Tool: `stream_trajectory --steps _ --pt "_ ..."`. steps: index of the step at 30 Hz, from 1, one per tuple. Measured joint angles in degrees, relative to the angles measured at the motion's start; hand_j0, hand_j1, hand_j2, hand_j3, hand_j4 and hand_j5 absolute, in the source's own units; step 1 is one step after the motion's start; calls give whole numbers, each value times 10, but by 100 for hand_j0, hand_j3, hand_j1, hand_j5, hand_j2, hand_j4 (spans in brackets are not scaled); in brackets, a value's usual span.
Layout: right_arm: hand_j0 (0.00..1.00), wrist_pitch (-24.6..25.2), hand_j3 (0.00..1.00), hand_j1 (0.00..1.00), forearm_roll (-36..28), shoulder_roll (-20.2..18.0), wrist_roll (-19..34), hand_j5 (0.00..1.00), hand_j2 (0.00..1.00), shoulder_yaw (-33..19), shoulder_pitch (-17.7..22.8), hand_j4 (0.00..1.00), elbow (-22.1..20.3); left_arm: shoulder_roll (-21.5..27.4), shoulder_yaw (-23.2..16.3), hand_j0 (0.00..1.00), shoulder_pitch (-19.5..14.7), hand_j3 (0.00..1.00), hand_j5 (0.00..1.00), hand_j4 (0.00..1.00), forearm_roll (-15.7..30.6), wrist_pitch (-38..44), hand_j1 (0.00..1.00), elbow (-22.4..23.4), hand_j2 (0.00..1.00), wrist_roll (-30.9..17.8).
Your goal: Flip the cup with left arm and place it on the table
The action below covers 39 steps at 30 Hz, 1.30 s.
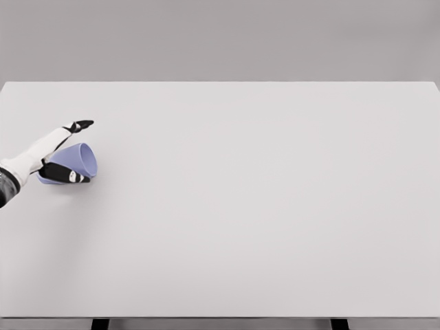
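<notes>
The cup [74,162] is pale lavender-blue, tipped on its side with its open mouth facing right, at the far left of the white tabletop [261,206]. The left robot hand [60,159] is open around it, upper finger clear of its body. Behind is a plain grey wall [220,38].

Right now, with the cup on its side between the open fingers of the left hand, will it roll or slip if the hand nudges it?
Probably yes. The cup is round and lies tilted on its side, so it would likely roll in a curve on the smooth table. It looks rigid and light, so a nudge could send it off. The left hand is open around it, so it is not held yet.
</notes>
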Motion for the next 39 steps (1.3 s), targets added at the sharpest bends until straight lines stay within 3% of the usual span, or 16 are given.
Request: stream_trajectory --steps 28,30,33,36,39 --pt "100 0 100 100 0 0 0 100 100 0 0 100 0 -9 -17 100 -6 100 100 100 -8 42 100 16 100 0" --pt "100 0 100 100 0 0 0 100 100 0 0 100 0 -10 -18 94 -6 94 94 94 -11 42 94 17 94 0" --pt "100 0 100 100 0 0 0 100 100 0 0 100 0 -10 -19 77 -5 77 77 77 -17 41 77 17 77 1" --pt "100 0 100 100 0 0 0 100 100 0 0 100 0 -10 -20 70 -4 70 70 70 -23 40 70 16 70 2" --pt "100 0 100 100 0 0 0 100 100 0 0 100 0 -10 -20 70 -5 70 70 70 -22 50 70 13 70 5"
